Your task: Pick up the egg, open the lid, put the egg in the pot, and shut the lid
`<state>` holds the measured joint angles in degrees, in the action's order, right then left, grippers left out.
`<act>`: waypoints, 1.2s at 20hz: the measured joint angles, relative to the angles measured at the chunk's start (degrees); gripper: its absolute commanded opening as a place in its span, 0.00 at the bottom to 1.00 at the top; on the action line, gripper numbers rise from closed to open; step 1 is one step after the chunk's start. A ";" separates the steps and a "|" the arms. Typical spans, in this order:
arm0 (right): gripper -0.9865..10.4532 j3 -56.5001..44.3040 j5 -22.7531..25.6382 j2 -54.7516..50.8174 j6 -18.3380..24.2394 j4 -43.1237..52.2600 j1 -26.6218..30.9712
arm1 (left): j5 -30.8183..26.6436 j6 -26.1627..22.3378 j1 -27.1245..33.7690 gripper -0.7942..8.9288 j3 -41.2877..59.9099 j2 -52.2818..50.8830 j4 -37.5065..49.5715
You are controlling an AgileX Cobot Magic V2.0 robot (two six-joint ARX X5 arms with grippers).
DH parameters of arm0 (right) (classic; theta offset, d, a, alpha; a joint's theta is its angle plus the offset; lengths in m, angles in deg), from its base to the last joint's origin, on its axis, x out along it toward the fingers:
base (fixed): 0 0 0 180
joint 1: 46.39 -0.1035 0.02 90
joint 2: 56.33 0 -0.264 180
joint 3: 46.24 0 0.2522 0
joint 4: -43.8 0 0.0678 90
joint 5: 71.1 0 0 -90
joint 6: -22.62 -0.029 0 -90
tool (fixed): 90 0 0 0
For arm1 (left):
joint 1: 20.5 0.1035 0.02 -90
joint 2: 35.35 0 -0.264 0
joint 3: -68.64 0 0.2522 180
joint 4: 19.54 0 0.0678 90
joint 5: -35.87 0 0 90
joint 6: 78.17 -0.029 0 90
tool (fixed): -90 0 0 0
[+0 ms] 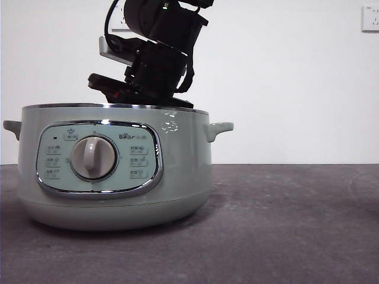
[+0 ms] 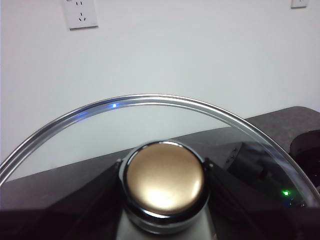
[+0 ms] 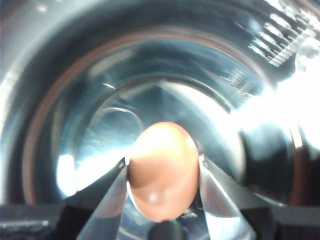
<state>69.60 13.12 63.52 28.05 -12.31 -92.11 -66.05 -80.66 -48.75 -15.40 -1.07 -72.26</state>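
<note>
The pot (image 1: 177, 177) is pale green, with a shiny silver frame around its panel and a grey dial (image 1: 93, 157) in the middle. Inside, in the right wrist view, it is shiny silver-blue with bright white glare. The egg (image 3: 164, 170) is orange-brown and smooth. The lid (image 2: 150, 107) is clear glass with a shiny silver rim; its knob (image 2: 164, 179) looks golden-brown here. The arm over the pot is black. The wall is white and the table (image 1: 296, 225) is dark grey.
</note>
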 measured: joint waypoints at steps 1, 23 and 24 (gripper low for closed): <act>0.09 0.02 0.00 0.00 0.15 0.00 0.02 | 0.02 0.00 0.00 0.07 0.00 -0.02 0.00; 0.44 0.55 5.07 -10.01 -0.48 -6.51 -1.03 | 0.02 0.59 0.00 0.07 0.00 4.90 -2.99; 0.44 0.55 6.91 -13.59 -0.50 -7.37 -0.81 | 0.04 0.59 0.00 0.07 0.00 6.49 -2.97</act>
<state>70.15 20.03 49.92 27.55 -19.68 -92.92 -66.01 -80.07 -48.75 -15.40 5.42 -75.24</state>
